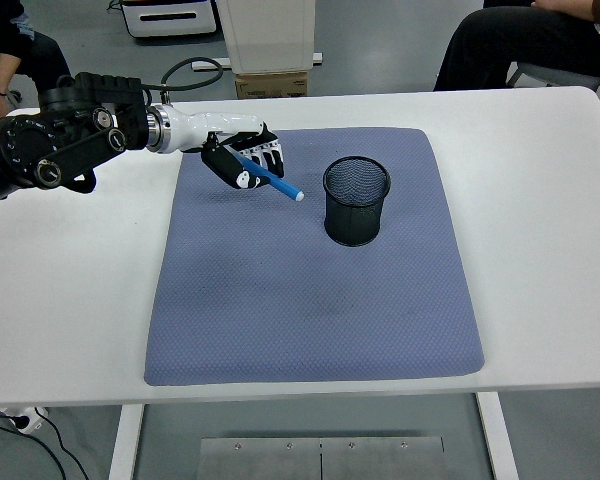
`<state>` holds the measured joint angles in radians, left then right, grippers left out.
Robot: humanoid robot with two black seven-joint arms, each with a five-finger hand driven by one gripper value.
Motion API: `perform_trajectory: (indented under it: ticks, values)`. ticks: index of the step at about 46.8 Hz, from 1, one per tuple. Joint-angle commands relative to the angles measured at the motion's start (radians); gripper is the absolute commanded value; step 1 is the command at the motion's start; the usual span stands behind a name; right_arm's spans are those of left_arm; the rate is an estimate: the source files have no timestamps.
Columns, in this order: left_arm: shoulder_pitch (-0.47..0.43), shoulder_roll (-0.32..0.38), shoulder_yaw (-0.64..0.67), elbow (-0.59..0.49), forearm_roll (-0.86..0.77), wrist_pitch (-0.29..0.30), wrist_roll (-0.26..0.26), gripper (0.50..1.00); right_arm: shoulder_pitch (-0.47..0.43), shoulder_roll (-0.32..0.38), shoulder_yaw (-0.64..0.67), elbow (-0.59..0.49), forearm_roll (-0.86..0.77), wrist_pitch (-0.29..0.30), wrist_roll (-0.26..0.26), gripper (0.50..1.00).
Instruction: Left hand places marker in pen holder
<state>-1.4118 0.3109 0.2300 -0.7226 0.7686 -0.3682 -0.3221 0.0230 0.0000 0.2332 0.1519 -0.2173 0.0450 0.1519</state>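
Note:
My left hand [245, 160] hovers above the far left part of the blue mat [310, 300], fingers curled around a blue marker [275, 180]. The marker slants down to the right, its pale tip a short way left of the black mesh pen holder [356, 201]. That holder stands upright on the mat's far middle, and nothing shows inside it. The black left arm [60, 145] reaches in from the left edge. No right arm appears.
People sit beyond the table at the top left [10, 55] and top right [520, 40]. A white stand with a cardboard box [270, 82] is behind the far edge. A black cable [195, 68] loops off the left arm.

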Motion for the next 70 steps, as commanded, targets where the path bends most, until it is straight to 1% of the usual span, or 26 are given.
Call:
perform_trajectory:
  ticks: [1,10,22,26,31,33,34,35,40,50,61,70]
  values:
    - [-0.01,-0.004,0.0,0.0,-0.009,-0.001,0.0,0.5,0.0,0.0,0.0,0.0,-0.001,-0.001,0.0,1.0]
    - [-0.045,-0.012,0.0,0.0,-0.051,-0.017,0.002,0.5,0.0,0.0,0.0,0.0,-0.001,-0.001,0.0,1.0]
    - [-0.076,-0.036,-0.001,0.002,-0.074,-0.018,0.0,0.5,0.0,0.0,0.0,0.0,-0.001,0.001,0.0,1.0]
    - [-0.087,-0.062,0.0,0.003,-0.091,-0.018,0.0,0.5,0.0,0.0,0.0,0.0,-0.001,-0.001,0.0,1.0]
    - [-0.088,-0.076,-0.001,0.003,-0.107,-0.017,0.0,0.5,0.0,0.0,0.0,0.0,-0.001,-0.001,0.0,1.0]
    - [-0.092,-0.102,-0.006,0.02,-0.14,-0.017,0.0,0.5,0.0,0.0,0.0,0.0,-0.001,-0.001,0.0,1.0]
    - [-0.092,-0.102,-0.006,0.02,-0.14,-0.017,0.0,0.5,0.0,0.0,0.0,0.0,-0.001,-0.001,0.0,1.0]
    - [-0.092,-0.124,-0.015,0.034,-0.161,-0.017,0.0,0.5,0.0,0.0,0.0,0.0,-0.001,-0.001,0.0,1.0]
    - [-0.09,-0.16,-0.034,0.057,-0.186,-0.015,0.0,0.5,0.0,0.0,0.0,0.0,-0.001,-0.001,0.0,1.0]
    - [-0.082,-0.214,-0.067,0.061,-0.239,-0.005,0.002,0.5,0.0,0.0,0.0,0.0,-0.001,-0.001,0.0,1.0]
    - [-0.058,-0.248,-0.083,0.068,-0.308,0.002,0.002,0.5,0.0,0.0,0.0,0.0,-0.001,0.001,0.0,1.0]
    - [-0.023,-0.25,-0.089,0.068,-0.382,0.005,0.002,0.5,0.0,0.0,0.0,0.0,-0.001,-0.001,0.0,1.0]
